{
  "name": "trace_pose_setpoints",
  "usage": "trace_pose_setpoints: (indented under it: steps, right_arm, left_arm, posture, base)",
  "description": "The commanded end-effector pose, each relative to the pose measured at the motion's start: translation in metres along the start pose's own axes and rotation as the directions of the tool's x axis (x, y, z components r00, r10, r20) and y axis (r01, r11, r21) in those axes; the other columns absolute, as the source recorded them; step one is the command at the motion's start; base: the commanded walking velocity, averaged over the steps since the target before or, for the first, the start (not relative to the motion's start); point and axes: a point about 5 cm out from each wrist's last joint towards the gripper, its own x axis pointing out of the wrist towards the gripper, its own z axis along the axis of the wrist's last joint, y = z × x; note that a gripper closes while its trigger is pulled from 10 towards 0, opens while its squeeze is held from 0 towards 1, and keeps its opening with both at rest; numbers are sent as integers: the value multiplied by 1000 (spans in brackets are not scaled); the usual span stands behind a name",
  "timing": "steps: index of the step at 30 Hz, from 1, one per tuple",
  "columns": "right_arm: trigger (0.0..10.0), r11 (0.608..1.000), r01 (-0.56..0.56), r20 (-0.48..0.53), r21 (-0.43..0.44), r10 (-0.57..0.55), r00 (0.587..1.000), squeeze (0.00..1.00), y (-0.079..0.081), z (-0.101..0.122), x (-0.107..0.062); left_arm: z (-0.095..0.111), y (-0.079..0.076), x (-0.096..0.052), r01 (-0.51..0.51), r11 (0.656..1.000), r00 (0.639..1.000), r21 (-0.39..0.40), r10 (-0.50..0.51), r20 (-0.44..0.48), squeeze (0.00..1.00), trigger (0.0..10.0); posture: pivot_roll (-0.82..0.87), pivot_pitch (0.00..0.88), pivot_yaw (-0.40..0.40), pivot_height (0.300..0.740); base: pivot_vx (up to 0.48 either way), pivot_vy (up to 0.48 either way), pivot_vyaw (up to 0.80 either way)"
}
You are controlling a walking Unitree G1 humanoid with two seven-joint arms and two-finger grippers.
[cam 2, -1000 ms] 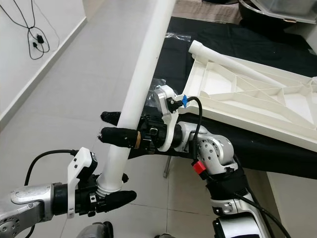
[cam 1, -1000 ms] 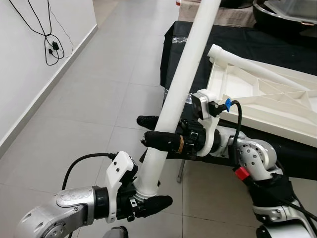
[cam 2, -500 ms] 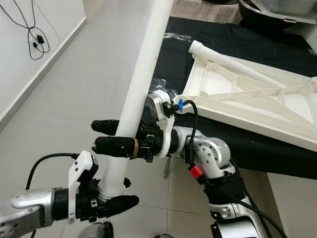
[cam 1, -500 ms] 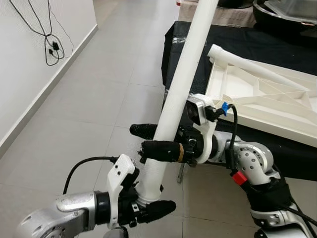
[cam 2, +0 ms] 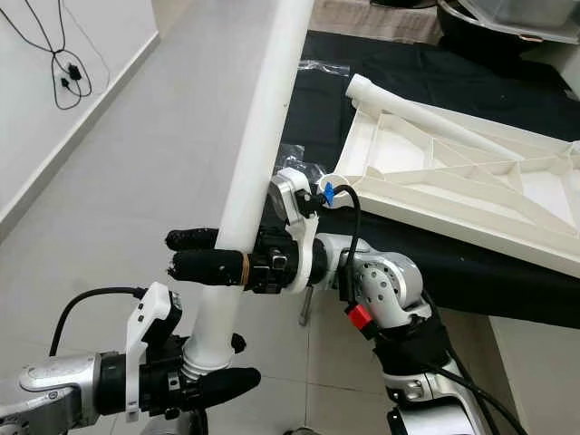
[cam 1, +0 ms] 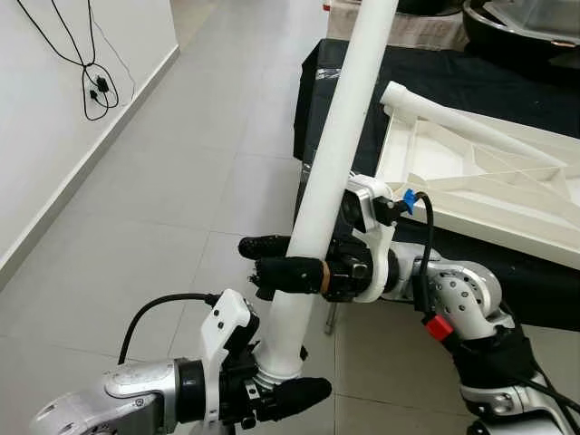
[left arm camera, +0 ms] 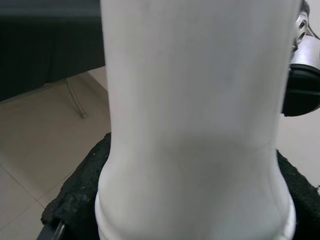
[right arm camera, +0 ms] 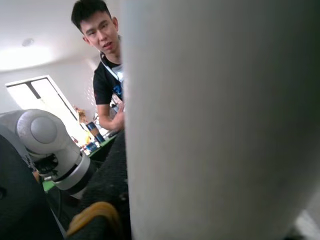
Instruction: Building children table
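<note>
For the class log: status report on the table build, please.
Left gripper clamps white table leg at its lower end. Right gripper grips mid-shaft. Leg tilted, off upturned tabletop. Nothing blocking.

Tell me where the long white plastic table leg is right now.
The long white plastic table leg slants up over the floor left of the upturned white tabletop, left gripper at its bottom end, right gripper above.

white table leg (left arm camera: 195, 110) close-up | black fingers (left arm camera: 80, 192) apparently gripping its base | tiled floor (left arm camera: 45, 135)
</note>
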Motion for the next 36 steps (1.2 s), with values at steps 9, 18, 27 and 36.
trace_pose_setpoints:
  steps: [9,18,27,36]
  right_arm:
    - [0,998,-66,-29,19,67,997,0,8,-6,8]
    - [0,998,-65,-36,14,66,997,0,8,-6,8]
    - [0,996,63,-15,-61,-64,998,0,-5,12,-16]
    - [0,911,354,17,-210,-358,933,0,-26,33,-57]
  left_arm:
    - [-7,-5,2,20,999,999,-39,-21,-41,0,10000]
    - [-12,-4,1,32,998,996,-53,-37,-85,1000,10000]
    - [-8,16,-17,-67,997,994,-39,63,-84,0,10000]
    - [-21,35,-34,-280,960,959,12,280,-45,0,10000]
  posture:
    - [111,147,-66,740]
    - [112,136,-67,740]
    - [115,112,-72,740]
    - [123,103,-77,740]
  base:
    - [0,0,0]
    - [0,0,0]
    - [0,0,0]
    - [0,0,0]
